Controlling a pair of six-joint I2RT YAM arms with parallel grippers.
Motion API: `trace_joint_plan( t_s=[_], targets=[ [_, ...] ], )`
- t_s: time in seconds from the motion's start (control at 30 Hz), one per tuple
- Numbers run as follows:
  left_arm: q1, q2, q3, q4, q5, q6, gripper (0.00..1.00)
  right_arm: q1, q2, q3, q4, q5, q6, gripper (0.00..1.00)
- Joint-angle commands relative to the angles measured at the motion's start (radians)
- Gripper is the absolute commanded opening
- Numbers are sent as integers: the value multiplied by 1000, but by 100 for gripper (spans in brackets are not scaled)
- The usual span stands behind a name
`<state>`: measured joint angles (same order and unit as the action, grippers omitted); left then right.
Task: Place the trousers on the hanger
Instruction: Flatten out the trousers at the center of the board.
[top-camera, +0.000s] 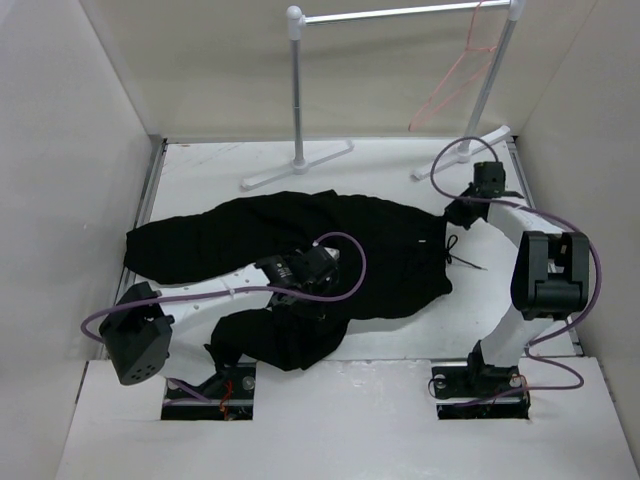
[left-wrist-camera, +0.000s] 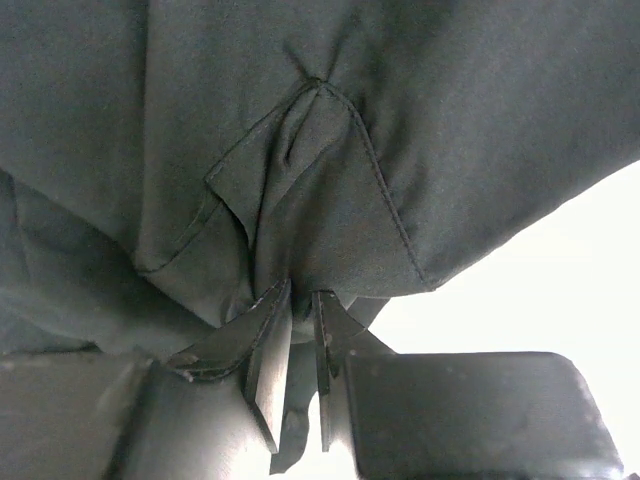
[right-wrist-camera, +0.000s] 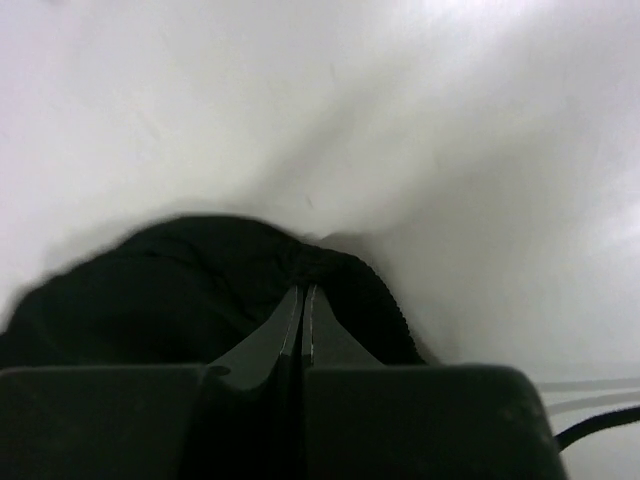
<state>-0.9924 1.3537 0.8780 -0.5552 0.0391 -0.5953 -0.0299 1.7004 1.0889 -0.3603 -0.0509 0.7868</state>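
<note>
The black trousers (top-camera: 330, 250) lie spread across the table, legs to the left, waist to the right. My left gripper (top-camera: 318, 272) sits at the crotch area and is shut on a pinch of the fabric (left-wrist-camera: 300, 200). My right gripper (top-camera: 458, 213) is at the waistband's right edge, shut on a bunched fold of the trousers (right-wrist-camera: 200, 290). The drawstring (top-camera: 462, 258) trails right of the waist. The pink-red wire hanger (top-camera: 455, 80) hangs on the rail at the back right, away from both grippers.
A white and metal clothes rail (top-camera: 400, 12) stands at the back with two white feet (top-camera: 300, 165) on the table. White walls close in the left, right and back. A strip of bare table (top-camera: 420, 345) lies in front of the trousers.
</note>
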Motion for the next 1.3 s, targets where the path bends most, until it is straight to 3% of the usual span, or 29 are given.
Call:
trace_joint_plan(
  t_s=[0.0, 0.2, 0.3, 0.37, 0.5, 0.57, 0.63, 0.7, 0.77, 0.83, 0.9, 1.0, 1.17, 1.27],
  targets=[
    [-1, 30, 55, 35, -19, -20, 12, -67, 25, 153, 34, -1, 31, 0],
    [-39, 133, 156, 101, -28, -41, 13, -143, 113, 305, 18, 57, 32, 0],
    [-64, 192, 211, 118, -34, -54, 26, -150, 180, 362, 23, 95, 48, 3],
    [-81, 214, 248, 110, -47, -57, 37, -150, 203, 387, 27, 124, 51, 16],
    [-84, 141, 279, 72, -108, -67, 52, -146, 144, 391, 18, 192, 39, 57],
    [-56, 55, 262, 55, -152, -90, 54, -126, 56, 347, 14, 224, 32, 68],
    [-12, -28, 234, 38, -192, -116, 54, -94, -32, 281, 24, 236, 32, 71],
    [80, -122, 191, 18, -246, -162, 54, -45, -138, 185, 34, 246, 34, 68],
    [239, -198, 142, 12, -274, -213, 55, 14, -238, 67, 50, 250, 38, 47],
    [391, -220, 118, 8, -254, -245, 54, 73, -330, -50, 54, 244, 58, 18],
    [555, -229, 82, 26, -239, -271, 54, 124, -413, -156, 44, 227, 71, 9],
    [802, -231, 41, 52, -217, -305, 54, 187, -517, -271, 12, 181, 69, 13],
    [1131, -168, -37, 145, -212, -347, 54, 287, -659, -397, -42, 129, 84, 50],
    [1272, -82, -69, 222, -180, -363, 54, 350, -714, -446, -68, 126, 111, 58]
  ],
)
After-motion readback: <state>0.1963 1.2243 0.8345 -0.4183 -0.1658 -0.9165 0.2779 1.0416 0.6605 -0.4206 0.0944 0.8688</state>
